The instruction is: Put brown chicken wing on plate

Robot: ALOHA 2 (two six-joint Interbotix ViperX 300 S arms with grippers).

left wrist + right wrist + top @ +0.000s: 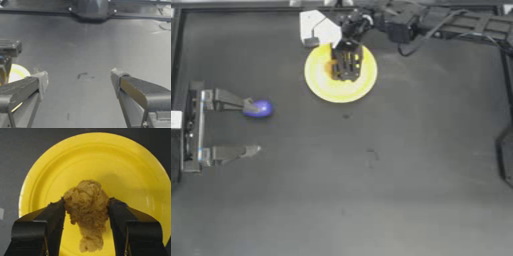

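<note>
Even, diffuse overhead light; the dark tabletop (371, 190) shows a soft grey sheen with no hard shadows. Top view is soft throughout, edges of objects smeared. In the right wrist view, the plate (133, 165) beyond the fingers (53, 215) is bright and evenly lit; the brown chicken wing (87, 203) between them appears slightly blurred. In the left wrist view, pale glare streaks the tabletop beyond the fingers (36, 82).

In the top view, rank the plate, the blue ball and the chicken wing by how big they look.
1. The plate, by far the largest.
2. The blue ball.
3. The brown chicken wing: unsure, since the right gripper holding it over the plate hides it from above.
</note>
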